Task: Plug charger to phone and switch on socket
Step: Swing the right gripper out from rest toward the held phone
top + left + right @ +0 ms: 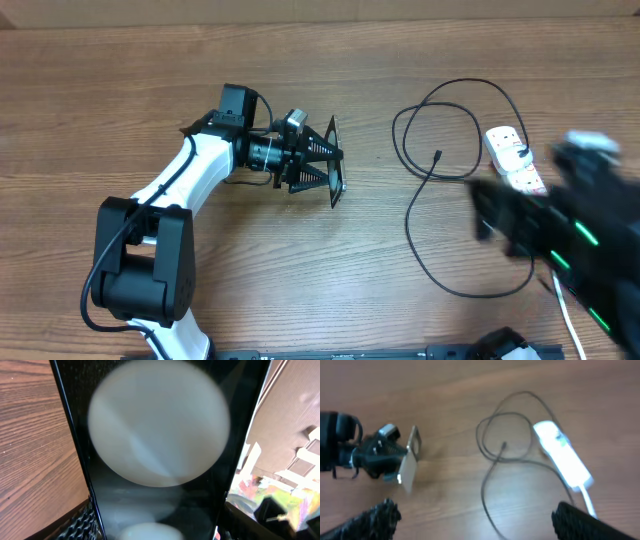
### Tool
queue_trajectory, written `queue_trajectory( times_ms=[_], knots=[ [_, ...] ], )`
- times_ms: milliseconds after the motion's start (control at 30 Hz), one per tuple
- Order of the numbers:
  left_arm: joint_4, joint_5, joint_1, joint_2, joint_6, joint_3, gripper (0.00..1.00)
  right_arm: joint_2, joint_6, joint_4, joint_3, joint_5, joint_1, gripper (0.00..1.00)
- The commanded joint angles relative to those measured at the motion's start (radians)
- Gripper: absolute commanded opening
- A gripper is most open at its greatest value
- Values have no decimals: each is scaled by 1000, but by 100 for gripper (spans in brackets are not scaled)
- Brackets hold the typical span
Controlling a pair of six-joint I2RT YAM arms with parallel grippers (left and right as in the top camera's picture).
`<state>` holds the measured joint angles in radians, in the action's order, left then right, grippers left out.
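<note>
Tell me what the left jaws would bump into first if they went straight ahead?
The loop of the charger lies in line, but whether they would meet it can't be told. The left jaws, shut on the phone, point toward it, though their height above the table is unclear.

Overhead: high, straight down, whole brown wood-grain surface [300, 280] in frame. Left wrist: very close, small black rectangular phone [160, 505] fills frame. Right wrist: raised, oblique, blurred. Shares thin black looping cable [483, 487] and white elongated power strip [562, 455] with overhead.

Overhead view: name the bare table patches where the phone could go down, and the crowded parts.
Free: the wood between the phone in the left gripper and the charger loop; also the strip above the left arm. Crowded: the right side, with charger, socket and right arm.
</note>
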<state>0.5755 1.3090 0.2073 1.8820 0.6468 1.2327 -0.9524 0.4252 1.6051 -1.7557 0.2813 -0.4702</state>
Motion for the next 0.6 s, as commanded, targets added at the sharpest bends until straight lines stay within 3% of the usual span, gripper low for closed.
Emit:
queue_trajectory(
  times_ms=[0,133,333,567],
  knots=[
    [-5,53,-4,8,-27,28,59,37,77,88,-97,10,-21,99],
    [-4,53,-4,8,-27,28,59,89,179,89,-64,-134,-20,99],
    [-5,53,-4,8,-27,28,59,99,310,66,238,-159,-25,99],
    [-5,52,-6,8,-26,28,60,145,383,-185,587,-122,-152,99]
  ],
)
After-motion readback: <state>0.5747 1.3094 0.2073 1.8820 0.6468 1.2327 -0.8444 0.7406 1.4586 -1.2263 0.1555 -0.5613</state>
